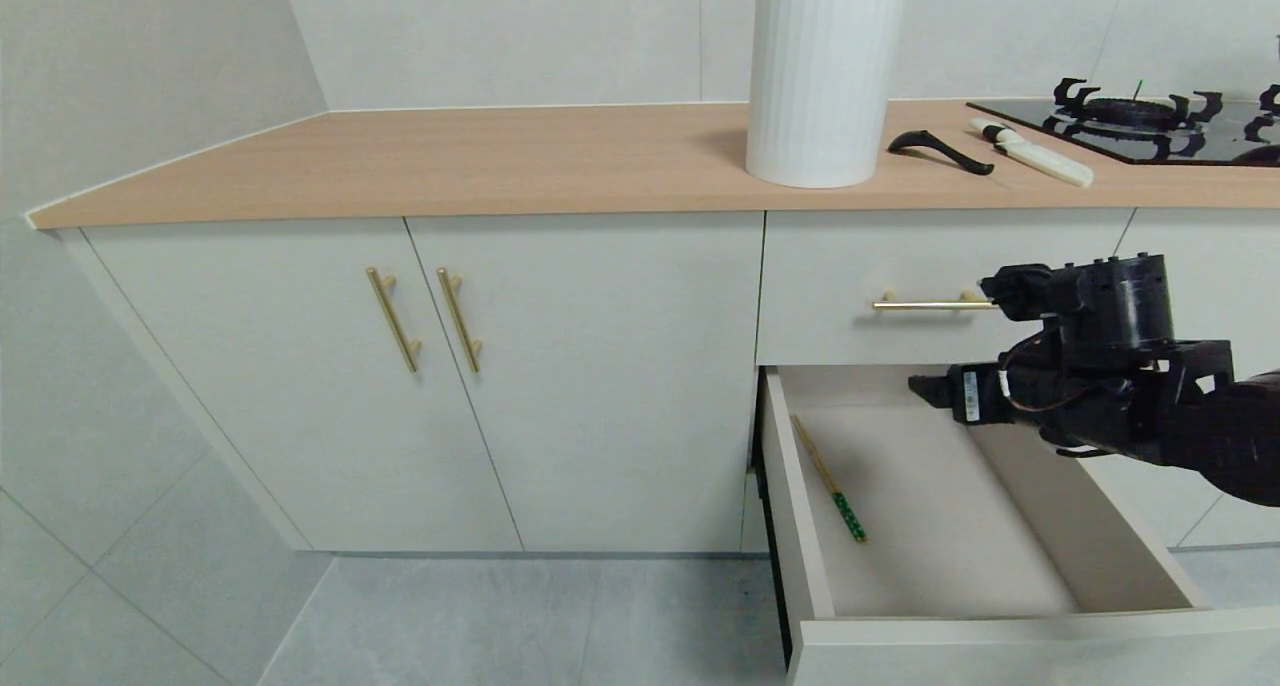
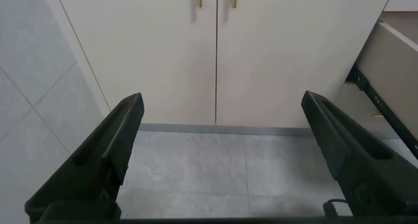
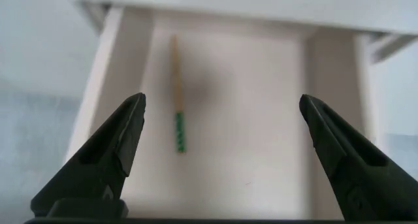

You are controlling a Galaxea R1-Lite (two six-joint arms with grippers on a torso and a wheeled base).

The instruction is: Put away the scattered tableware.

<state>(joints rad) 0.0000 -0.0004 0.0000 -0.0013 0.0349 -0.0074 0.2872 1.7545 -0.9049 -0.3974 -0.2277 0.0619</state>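
Observation:
The lower drawer [image 1: 796, 506] stands pulled out under the counter. A wooden chopstick with a green end [image 1: 830, 478] lies inside along its left wall, also seen as a chopstick from above. My right gripper [image 1: 965, 351] hovers open over the back of the drawer [image 3: 228, 67], with nothing between its fingers [image 3: 108, 159]. On the wooden counter [image 1: 450, 161] lie a black curved utensil [image 1: 940, 151] and a white knife [image 1: 1030, 153]. My left gripper [image 2: 222, 159] is open and empty, low before the cabinet doors [image 2: 215, 48].
A tall white ribbed vase [image 1: 822, 71] stands on the counter just left of the utensils. A black gas hob [image 1: 1150, 121] sits at the far right. The upper drawer with a gold handle [image 1: 925, 304] is closed. Grey tiled floor [image 1: 450, 616] lies below.

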